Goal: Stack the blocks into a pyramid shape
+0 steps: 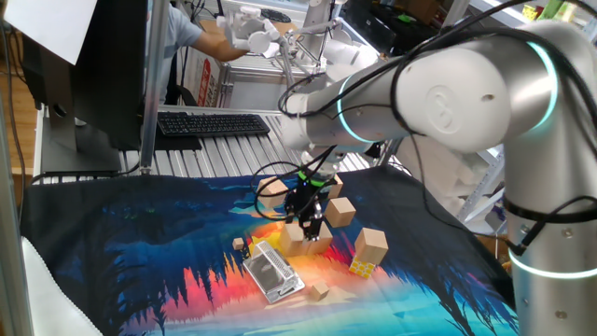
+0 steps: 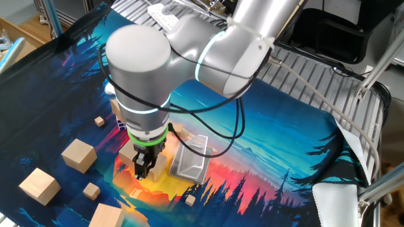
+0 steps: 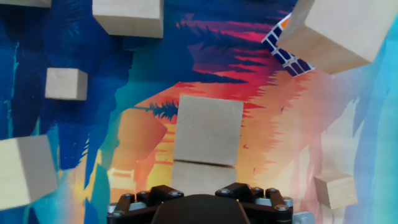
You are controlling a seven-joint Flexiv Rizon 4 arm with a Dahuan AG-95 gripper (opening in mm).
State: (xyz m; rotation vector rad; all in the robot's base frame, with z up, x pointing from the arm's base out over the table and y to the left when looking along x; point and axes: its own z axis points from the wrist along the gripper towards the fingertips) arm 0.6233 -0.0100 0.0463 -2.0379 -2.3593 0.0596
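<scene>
Over the tabletop (image 2: 265,120) our fingers (image 2: 144,165) hang parted and holding nothing above two blocks (image 3: 207,130) set touching in a row, likely the pyramid's base, with spare blocks (image 2: 79,154) loose at left.

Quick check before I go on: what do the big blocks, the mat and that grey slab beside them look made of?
Blocks: unpainted light wood by the look, matte pale tan faces with faint grain.
Mat: likely printed fabric or a soft rubber-backed pad; the forest picture runs across it and the edge drapes and wrinkles.
Grey slab: probably metal or plastic, partly perforated with a dull sheen; I cannot tell which.
</scene>
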